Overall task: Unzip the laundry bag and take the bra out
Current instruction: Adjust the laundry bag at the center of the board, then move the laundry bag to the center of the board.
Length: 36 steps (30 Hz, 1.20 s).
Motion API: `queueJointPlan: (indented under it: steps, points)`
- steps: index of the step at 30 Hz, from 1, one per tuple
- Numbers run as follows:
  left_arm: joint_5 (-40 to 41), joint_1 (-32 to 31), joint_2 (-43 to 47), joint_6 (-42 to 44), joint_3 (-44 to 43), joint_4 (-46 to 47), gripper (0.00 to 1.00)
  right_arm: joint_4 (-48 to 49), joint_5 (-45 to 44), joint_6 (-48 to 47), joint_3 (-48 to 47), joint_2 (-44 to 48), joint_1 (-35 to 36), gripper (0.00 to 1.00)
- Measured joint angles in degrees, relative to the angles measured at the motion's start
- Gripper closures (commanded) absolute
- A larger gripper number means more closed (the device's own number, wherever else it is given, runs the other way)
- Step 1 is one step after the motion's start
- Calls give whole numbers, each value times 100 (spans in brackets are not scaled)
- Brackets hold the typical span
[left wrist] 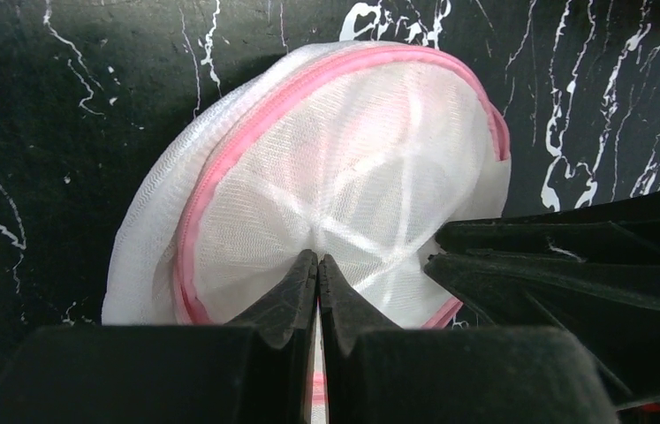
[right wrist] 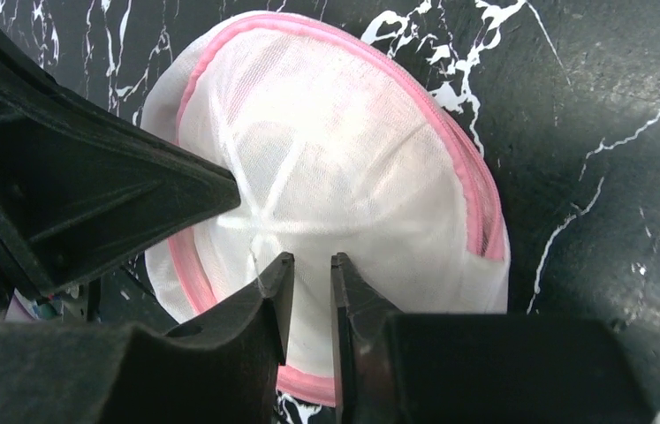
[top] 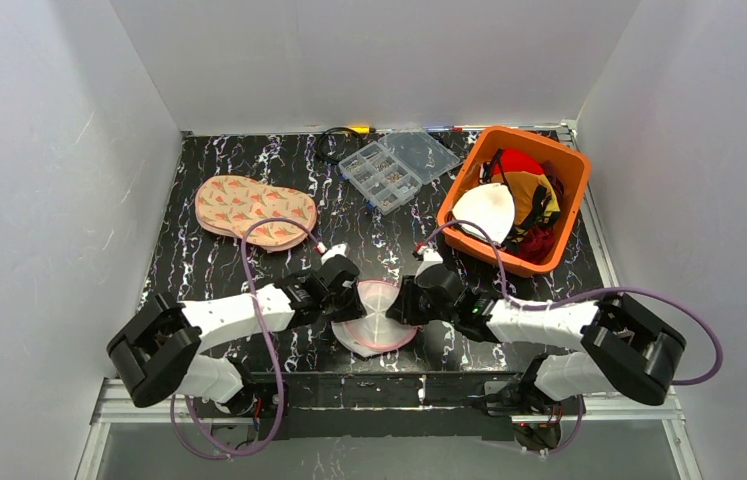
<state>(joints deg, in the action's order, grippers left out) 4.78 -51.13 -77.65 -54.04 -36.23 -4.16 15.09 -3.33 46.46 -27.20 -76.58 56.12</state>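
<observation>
**A:** In front of the orange basket (top: 509, 133), a little to its left, how far is the work?

**B:** Not far, I think. The laundry bag (top: 379, 326) lies there, and its pink zip (left wrist: 220, 168) looks closed along all the rim that shows. No bra is out, and I cannot make it out through the mesh.

**A:** And the grippers?

**B:** The left gripper (left wrist: 318, 258) is fully closed and seems to pinch the mesh at the middle of the flat face. The right gripper (right wrist: 311, 258) has only a narrow gap, on the same face. Whether it has caught mesh, I cannot tell.

**A:** So what remains?

**B:** Nearly everything: find the slider, open the zip, take the bra out.

**A:** And the counts?

**B:** One bag, one basket holding clothes (top: 524, 200), one clear box (top: 399, 165) just left of the basket, one patterned pad (top: 254, 210) far to its left, two grippers
</observation>
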Motion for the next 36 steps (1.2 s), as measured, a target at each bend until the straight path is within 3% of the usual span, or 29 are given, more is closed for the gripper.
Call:
queueJointPlan:
  steps: [6, 11, 13, 16, 17, 19, 23, 27, 36]
  points:
    - [90, 0, 684, 31, 13, -494, 98, -887, -105, -330, -229, 859, 33, 36]
    - [256, 0, 1523, 90, -96, -1172, 90, -1895, -393, -787, -841, 1698, 35, 24]
    - [365, 0, 1836, 107, -179, -1510, 78, -2232, -603, -927, -903, 2162, 44, 18]
    - [573, 2, 2339, 46, -201, -2024, 36, -2728, -907, -1010, -861, 2889, 48, 12]
    - [651, 2, 2514, 13, -192, -2184, 27, -2837, -992, -1005, -789, 3174, 48, 11]
    - [708, 4, 2800, -94, -94, -2332, 20, -2968, -1064, -968, -544, 3731, 48, 9]
    - [579, 42, 3097, -264, 461, -2203, 14, -3097, -1016, -802, -33, 4352, 48, 10]
    - [391, 61, 2712, -179, 815, -1899, 13, -3136, -837, -608, 402, 4444, 48, 11]
    - [-188, 962, 1552, 848, 435, -1377, 16, -3108, -468, -420, 599, 4642, 48, 12]
